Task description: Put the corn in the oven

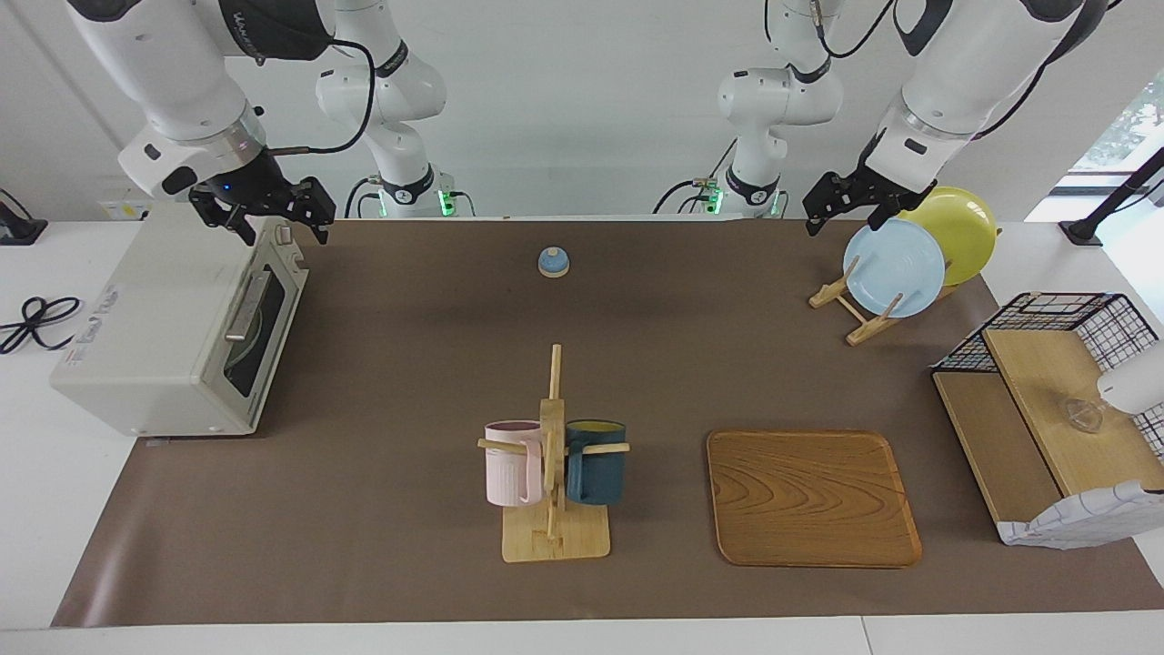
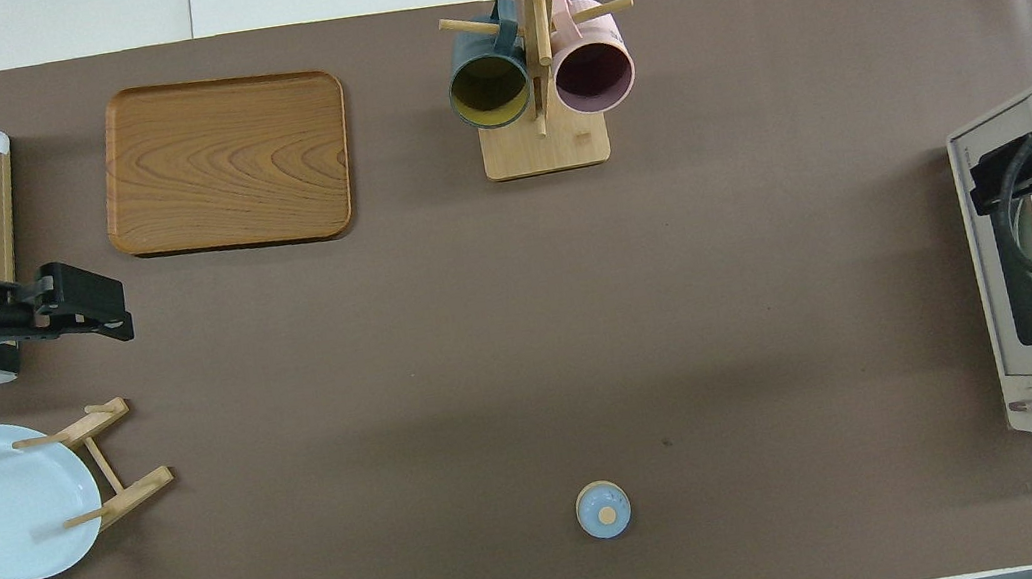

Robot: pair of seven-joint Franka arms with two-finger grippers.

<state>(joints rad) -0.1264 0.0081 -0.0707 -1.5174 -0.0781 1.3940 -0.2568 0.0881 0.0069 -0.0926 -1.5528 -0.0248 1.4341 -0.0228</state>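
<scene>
Two grippers hang above the table's ends with their fingers spread and nothing between them. The right gripper (image 1: 284, 232) is over the door-side edge of the oven (image 1: 155, 337). The left gripper (image 1: 846, 227) is over bare mat beside the plate rack (image 1: 859, 309), which holds the pale blue plate (image 1: 894, 268) and the yellow plate (image 1: 959, 232) leaning behind it.

Nearest the robots a small blue knobbed lid (image 1: 553, 262) sits alone at mid-table. From it a wide bare stretch of brown mat (image 1: 409, 346) runs out to the mug stand (image 1: 553, 473), with a pink mug (image 1: 512, 464) and a dark blue mug (image 1: 597, 462), and the wooden tray (image 1: 812, 498) beside it.

The oven stands at the right arm's end. Its long axis runs from nearer the robots to farther from them, and its shut door faces the open middle, with the bar handle lying along that line. A wire shelf (image 1: 1046, 382) bounds the left arm's end.

The corn shows in neither view, and I cannot tell whether it lies behind the dark glass.
</scene>
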